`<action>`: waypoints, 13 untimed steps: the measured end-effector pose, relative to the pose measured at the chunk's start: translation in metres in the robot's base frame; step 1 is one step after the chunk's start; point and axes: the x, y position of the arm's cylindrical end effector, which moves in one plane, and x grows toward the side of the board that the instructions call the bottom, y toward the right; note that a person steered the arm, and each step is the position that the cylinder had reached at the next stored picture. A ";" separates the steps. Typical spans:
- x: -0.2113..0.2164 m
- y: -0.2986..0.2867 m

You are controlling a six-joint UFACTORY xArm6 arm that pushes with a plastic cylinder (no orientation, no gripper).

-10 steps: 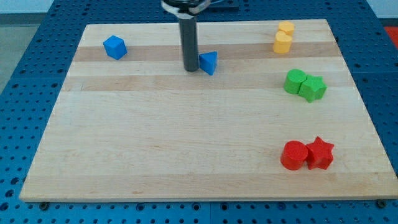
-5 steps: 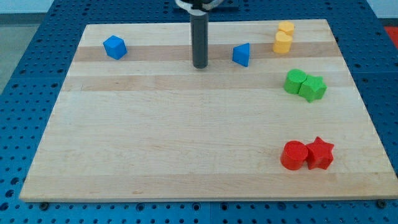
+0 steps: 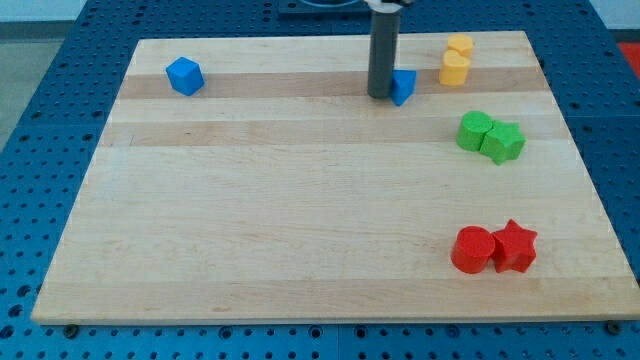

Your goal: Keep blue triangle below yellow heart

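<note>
The blue triangle [image 3: 404, 86] lies on the wooden board near the view's top, right of centre. My tip [image 3: 380, 95] stands right against its left side, with the dark rod rising above it. Two yellow blocks stand to the triangle's right, touching each other: one [image 3: 460, 45] at the top and one [image 3: 454, 69] just below it. Which of them is the heart I cannot tell. The triangle is left of the lower yellow block and slightly lower than it.
A blue block [image 3: 185, 76] sits at the view's top left. Two green blocks [image 3: 489, 136] touch at the right. A red cylinder [image 3: 472, 249] and a red star [image 3: 516, 246] touch at the lower right. The board's edge [image 3: 330, 318] runs along the bottom.
The blue triangle has slid to the view's right, from near the board's middle toward the yellow blocks. My tip followed to the right and is against its left side again.
</note>
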 end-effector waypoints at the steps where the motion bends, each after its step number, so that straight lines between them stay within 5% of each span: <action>1: -0.003 0.024; 4: -0.050 -0.028; 13: -0.030 0.032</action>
